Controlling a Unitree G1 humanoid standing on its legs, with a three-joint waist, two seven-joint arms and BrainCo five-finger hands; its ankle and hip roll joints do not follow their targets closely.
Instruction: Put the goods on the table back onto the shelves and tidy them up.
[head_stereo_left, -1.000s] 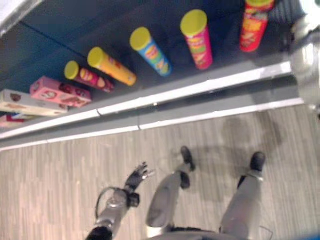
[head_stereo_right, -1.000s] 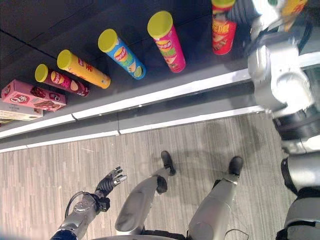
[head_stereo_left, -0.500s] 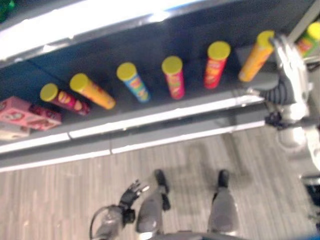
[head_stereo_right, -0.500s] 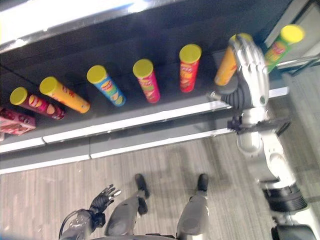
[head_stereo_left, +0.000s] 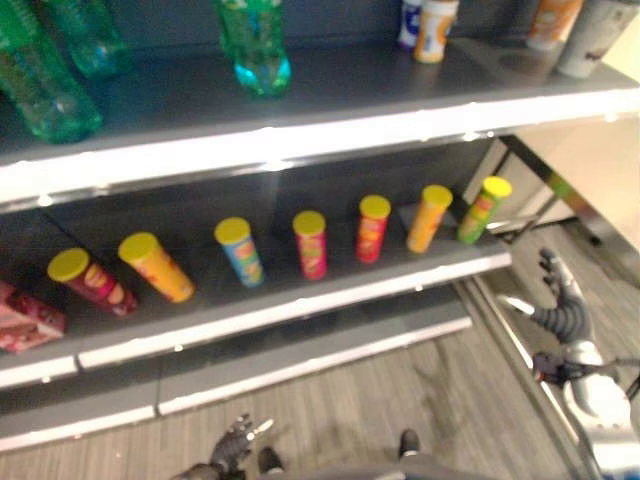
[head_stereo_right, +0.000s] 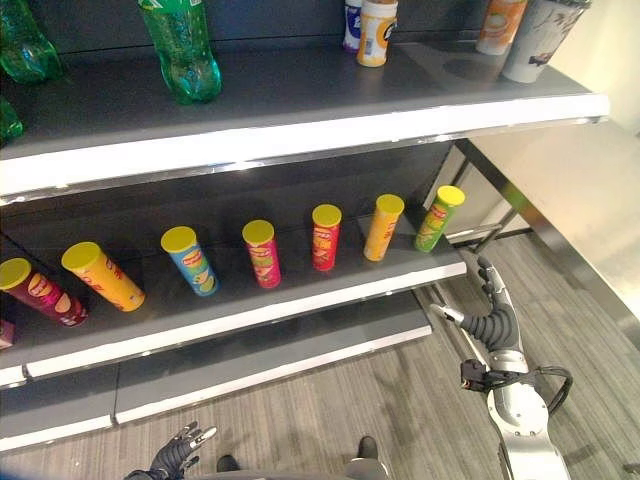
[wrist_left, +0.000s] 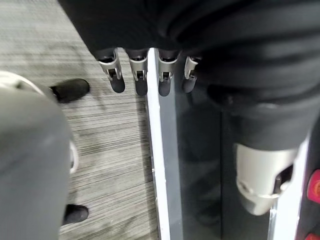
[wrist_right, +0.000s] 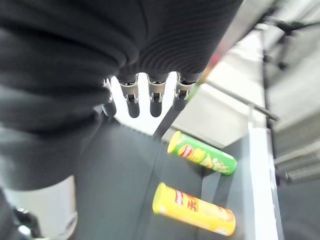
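Note:
A row of yellow-lidded chip cans stands on the lower shelf (head_stereo_right: 300, 305): maroon (head_stereo_right: 40, 292), orange (head_stereo_right: 103, 276), blue (head_stereo_right: 190, 260), pink (head_stereo_right: 262, 254), red (head_stereo_right: 325, 238), a second orange can (head_stereo_right: 383, 227) and a green can (head_stereo_right: 437, 218) at the right end. My right hand (head_stereo_right: 492, 318) hangs open and empty below and to the right of the green can, apart from the shelf. Its wrist view shows straight fingers (wrist_right: 132, 102) with the green can (wrist_right: 202, 154) and orange can (wrist_right: 195, 210) beyond. My left hand (head_stereo_right: 178, 460) is open and empty low over the floor.
The upper shelf (head_stereo_right: 300, 150) carries green bottles (head_stereo_right: 185, 50) on the left and cups and small bottles (head_stereo_right: 375, 20) on the right. A pink box (head_stereo_left: 25, 318) lies at the lower shelf's left end. Grey plank floor (head_stereo_right: 330, 410) lies before the shelves.
The camera has tilted up, so the upper shelf now shows. My right hand has let go of the orange can on the lower shelf and drawn back to the right.

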